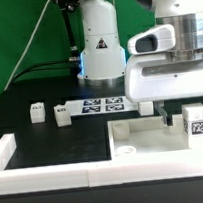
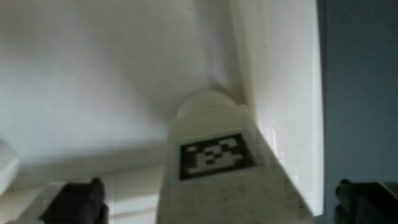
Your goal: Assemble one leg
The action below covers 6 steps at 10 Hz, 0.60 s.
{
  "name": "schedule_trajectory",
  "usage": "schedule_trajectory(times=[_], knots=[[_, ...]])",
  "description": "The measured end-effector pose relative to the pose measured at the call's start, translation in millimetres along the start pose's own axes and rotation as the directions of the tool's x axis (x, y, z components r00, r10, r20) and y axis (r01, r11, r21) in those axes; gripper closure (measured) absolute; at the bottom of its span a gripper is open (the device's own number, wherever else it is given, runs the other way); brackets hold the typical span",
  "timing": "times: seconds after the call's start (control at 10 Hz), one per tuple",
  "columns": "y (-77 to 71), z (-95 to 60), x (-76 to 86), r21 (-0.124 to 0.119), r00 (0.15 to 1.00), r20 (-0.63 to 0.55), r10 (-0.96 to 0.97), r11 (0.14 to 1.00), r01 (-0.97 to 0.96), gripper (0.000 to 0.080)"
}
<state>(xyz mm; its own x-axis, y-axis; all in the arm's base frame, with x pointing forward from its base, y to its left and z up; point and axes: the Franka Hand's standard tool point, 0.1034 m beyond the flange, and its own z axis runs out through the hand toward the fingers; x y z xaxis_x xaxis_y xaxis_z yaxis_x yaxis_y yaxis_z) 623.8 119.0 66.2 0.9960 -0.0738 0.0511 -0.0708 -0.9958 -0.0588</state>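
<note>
A leg, a small white post with a black-and-white tag, stands upright on the wide white panel at the exterior view's right. My gripper hangs low over it. In the wrist view the leg sits between my dark fingertips, with a clear gap on each side, so my gripper is open around it without touching. Two more legs stand on the black table at the left.
The marker board lies behind the panel, before the arm's base. A white raised border runs along the table's left and front edges. Cables hang at the back left.
</note>
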Motion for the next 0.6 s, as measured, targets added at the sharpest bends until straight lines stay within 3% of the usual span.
schedule_trajectory(times=[0.1, 0.3, 0.5, 0.6], knots=[[1.8, -0.2, 0.5, -0.002, 0.995, 0.0, -0.096, 0.995, 0.096, 0.015], [2.3, 0.2, 0.2, -0.002, 0.994, 0.0, -0.106, 0.994, 0.106, 0.0163], [2.5, 0.1, 0.3, -0.002, 0.994, 0.0, -0.106, 0.994, 0.106, 0.0512], [2.4, 0.2, 0.2, -0.001, 0.998, 0.0, -0.059, 0.998, 0.059, 0.0509]])
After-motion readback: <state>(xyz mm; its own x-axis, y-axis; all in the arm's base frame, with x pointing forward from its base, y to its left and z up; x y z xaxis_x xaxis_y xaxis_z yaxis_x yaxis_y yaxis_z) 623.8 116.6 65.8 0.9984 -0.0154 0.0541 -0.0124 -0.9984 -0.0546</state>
